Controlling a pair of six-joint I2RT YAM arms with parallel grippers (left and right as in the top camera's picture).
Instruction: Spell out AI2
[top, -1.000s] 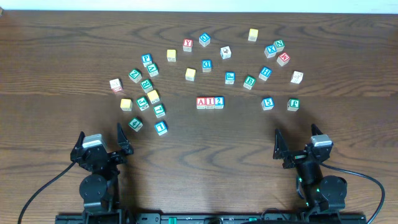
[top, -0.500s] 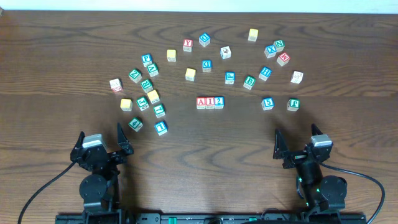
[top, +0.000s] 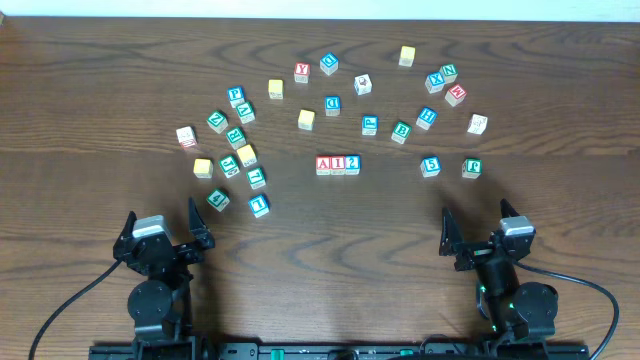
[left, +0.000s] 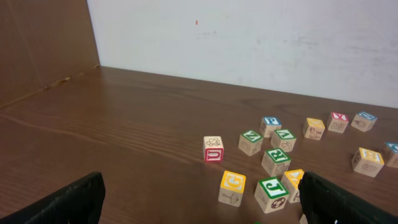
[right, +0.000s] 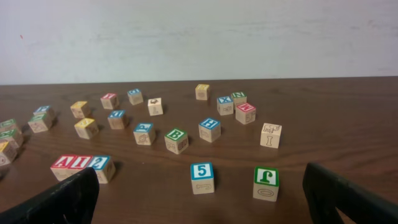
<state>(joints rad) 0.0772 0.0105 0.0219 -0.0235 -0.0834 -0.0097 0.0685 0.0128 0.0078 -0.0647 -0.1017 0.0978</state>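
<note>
Row check. A, I and 2 sit side by side, faces touching, in one straight line near the middle of the bench. They are closer to my side than most of the loose cubes. From the arms' side the row reads A-I-2 left to right, and the right wrist view agrees: A, then I, then 2. The row is well apart from the loose cubes, which arc round behind it and to both sides. I take that gap as deliberate, so that the word reads on its own. The blue cube with the 1-like stroke lies off to the left, apart from the row. The 5 and the green cube are off to the right.

Judgement: the spelling looks complete; I see nothing left to place.

Arms. Both are folded low at the near edge, one at each side, well short of any cube. The wrists are level and look out across the bench towards the wall.

- Left fingers: spread wide, holding nothing. Its wrist view shows loose cubes on the bench between them.
- Right fingers: spread just as wide, also holding nothing. The 5 and the green cube lie ahead of them.

I read this pose as a rest position that keeps both arms clear of the row.
</note>
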